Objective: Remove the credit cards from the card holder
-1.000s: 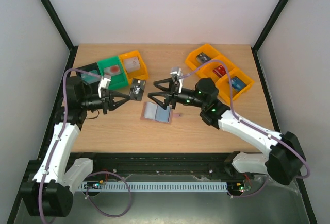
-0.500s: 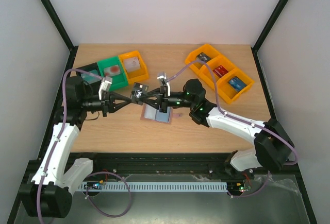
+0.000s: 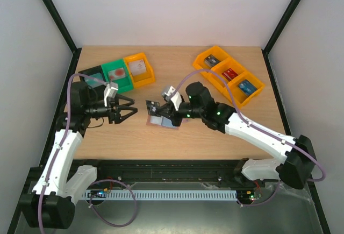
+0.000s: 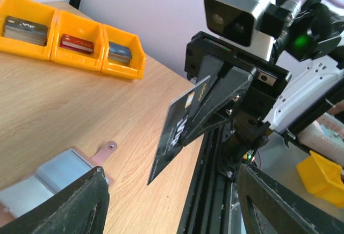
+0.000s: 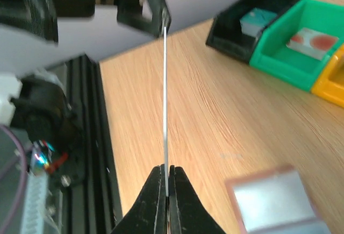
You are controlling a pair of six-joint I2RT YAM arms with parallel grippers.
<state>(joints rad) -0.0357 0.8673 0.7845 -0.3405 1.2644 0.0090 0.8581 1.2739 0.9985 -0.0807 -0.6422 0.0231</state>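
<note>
Right gripper (image 5: 165, 170) is clenched on a dark card (image 4: 175, 132). It pinches one edge only, so most of the card sticks out past the fingertips in the air. Left gripper (image 3: 131, 110) is released, jaws wide, just beyond the card's free end and facing it. Card holder (image 3: 162, 121) lies open on the table (image 4: 80, 110), right under the right fingertips, with nothing pinning it. We can't tell whether more cards sit in its blue panels.

Risks we see:
- Thin edge pinch with a long overhang. A quick wrist turn or a knock could pivot the card in the pads or slip it out, dropping it onto the holder below.
- The left jaws are close to the free end. If we swing the right gripper sideways before backing off, the card could clip a finger and get levered loose.
- The orange bins (image 4: 121, 71) holding stacked cards are well behind the right gripper. That looks like a long carry on a marginal grip.
- A low pass could drag the loose holder.
</note>
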